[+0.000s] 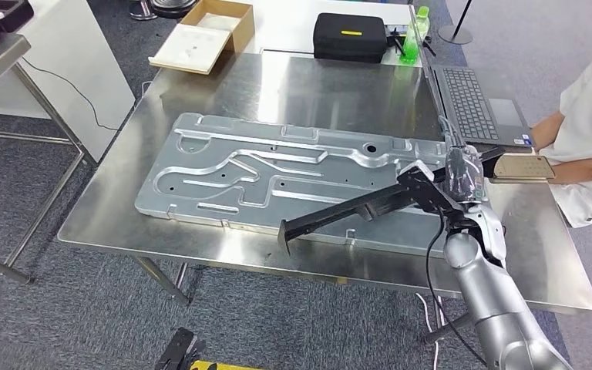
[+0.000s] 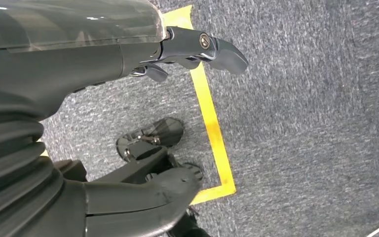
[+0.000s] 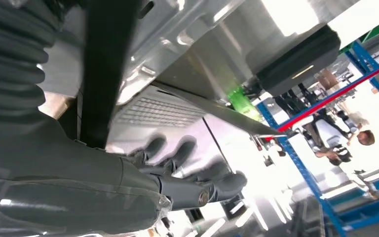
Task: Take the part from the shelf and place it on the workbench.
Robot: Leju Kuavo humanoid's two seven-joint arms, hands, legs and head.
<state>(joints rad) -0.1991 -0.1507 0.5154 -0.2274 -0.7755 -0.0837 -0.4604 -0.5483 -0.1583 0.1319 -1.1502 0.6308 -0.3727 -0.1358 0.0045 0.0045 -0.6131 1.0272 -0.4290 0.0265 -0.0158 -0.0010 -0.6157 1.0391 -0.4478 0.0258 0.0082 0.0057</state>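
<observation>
Currently right hand (image 1: 453, 179) grips one end of the black part (image 1: 347, 210) — long bar held over the steel workbench (image 1: 308, 85), its free end above the stamped plate (image 1: 277, 173). Left hand (image 2: 177, 54) hangs over carpet, fingers apart, holding nothing — yellow tape (image 2: 212, 128) below.

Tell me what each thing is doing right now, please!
black part: held above the big metal plate, not set down.
right hand: gripping the black part's end.
left hand: hanging over the carpet, holding nothing.
big metal plate: lying flat on the workbench.
laptop: open.
black case: closed.
</observation>
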